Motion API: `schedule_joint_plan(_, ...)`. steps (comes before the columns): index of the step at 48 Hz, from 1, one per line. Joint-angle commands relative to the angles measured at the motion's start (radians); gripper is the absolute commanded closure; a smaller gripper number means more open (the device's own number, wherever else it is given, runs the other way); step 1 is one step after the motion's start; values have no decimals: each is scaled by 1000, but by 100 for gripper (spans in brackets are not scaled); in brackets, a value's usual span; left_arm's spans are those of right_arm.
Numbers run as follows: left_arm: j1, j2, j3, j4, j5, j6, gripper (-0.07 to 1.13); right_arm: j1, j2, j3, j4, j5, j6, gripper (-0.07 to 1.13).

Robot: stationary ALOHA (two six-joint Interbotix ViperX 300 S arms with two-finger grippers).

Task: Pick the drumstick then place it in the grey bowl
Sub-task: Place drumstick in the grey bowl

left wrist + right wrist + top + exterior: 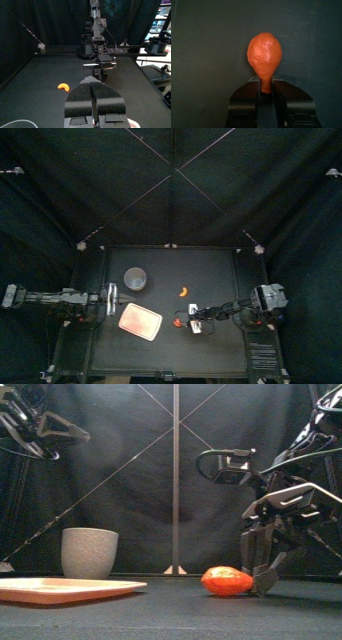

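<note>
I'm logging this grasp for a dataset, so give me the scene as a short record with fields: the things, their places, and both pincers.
drumstick: orange-red, low at the table, right of the tray
right pincer: shut on the drumstick's thin end
left pincer: shut, holding nothing, up above the table's left side
grey cup: upright, behind the tray
pink tray: flat, front left
small orange toy: loose on the table, right of the cup
</note>
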Motion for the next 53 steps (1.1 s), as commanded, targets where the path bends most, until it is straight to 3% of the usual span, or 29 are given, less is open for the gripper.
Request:
schedule_joint_plan(1,3,5,-15,-2,-14,3,108,-35,-49,-60,-21,-2,-8,61)
schedule_joint_plan(17,48,5,-23,5,-49,5,108,-310,-29,-434,-173,0,-8,60)
schedule_joint_plan(21,54,5,-20,3,-51,3,108,-342,29,-528,-193,0,-11,60)
schedule_joint_plan(38,49,2,-20,2,-69,3,108,-348,302,-853,-229,23,-6,61)
schedule_joint_plan(53,51,3,-15,5,-71,5,108,-347,353,-914,-213,51,-6,55)
